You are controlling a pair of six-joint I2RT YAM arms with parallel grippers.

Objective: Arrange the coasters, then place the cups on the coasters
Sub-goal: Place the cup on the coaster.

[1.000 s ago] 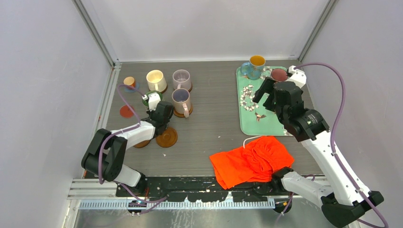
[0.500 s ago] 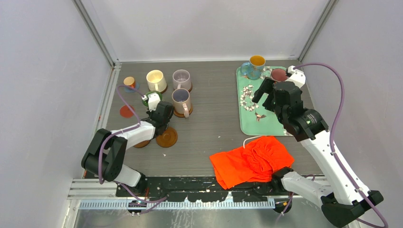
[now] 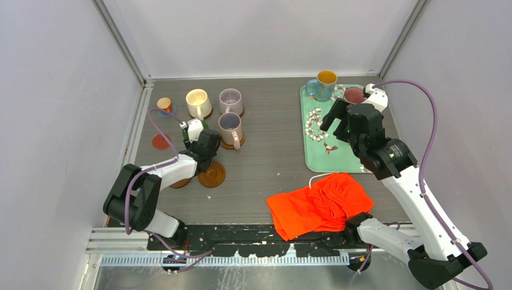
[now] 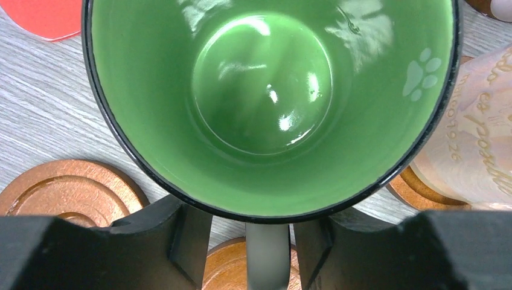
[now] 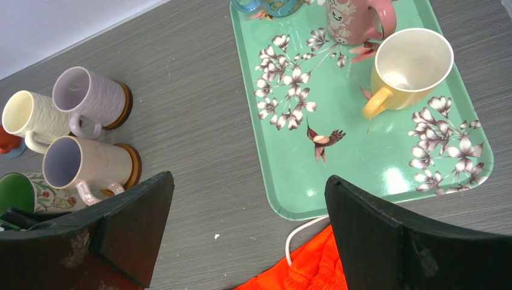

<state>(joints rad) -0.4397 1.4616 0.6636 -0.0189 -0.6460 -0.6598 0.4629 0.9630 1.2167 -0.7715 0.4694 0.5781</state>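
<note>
A green-inside cup stands upright at the left of the table and fills the left wrist view. Its grey handle lies between the jaws of my left gripper, which is open, with a gap on each side of the handle. Brown wooden coasters lie bare near that arm, and a red-orange coaster lies further left. Three cups stand behind. My right gripper hangs open and empty above the tray's near left corner.
The teal floral tray holds a yellow cup, a pink cup and a blue cup with orange inside. A tiny orange cup stands at the far left. An orange cloth lies at the near edge.
My left gripper's jaws have come apart from the green-inside cup's handle. Neither arm has visibly shifted.
</note>
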